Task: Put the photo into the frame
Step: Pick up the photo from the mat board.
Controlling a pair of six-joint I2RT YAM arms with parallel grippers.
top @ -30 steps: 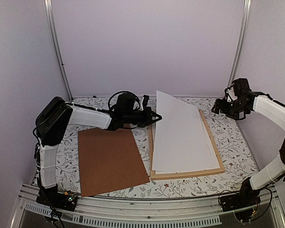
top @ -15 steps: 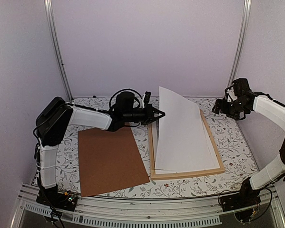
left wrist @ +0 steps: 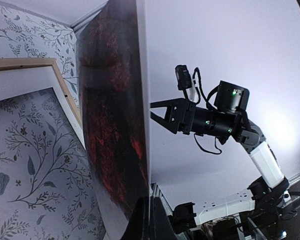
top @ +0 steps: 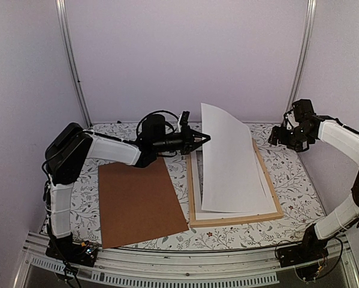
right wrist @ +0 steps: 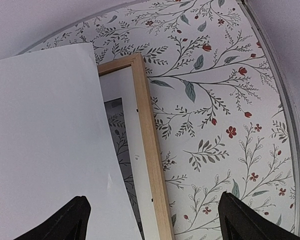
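Top external: white-backed photo (top: 230, 162) aslant over frame (top: 233, 220), edge in left gripper (top: 206, 138).

"Where was the photo (top: 230, 159)?"

"Over the frame (top: 236, 220), white back up. Its far left edge was lifted and curved, and its near end rested inside the frame."

"And the printed side?"

"Dark reddish-brown, facing down and to the left."

"The frame itself?"

"Thin light wood, a large rectangle lying flat, right of centre, with its long sides running away from the arms."
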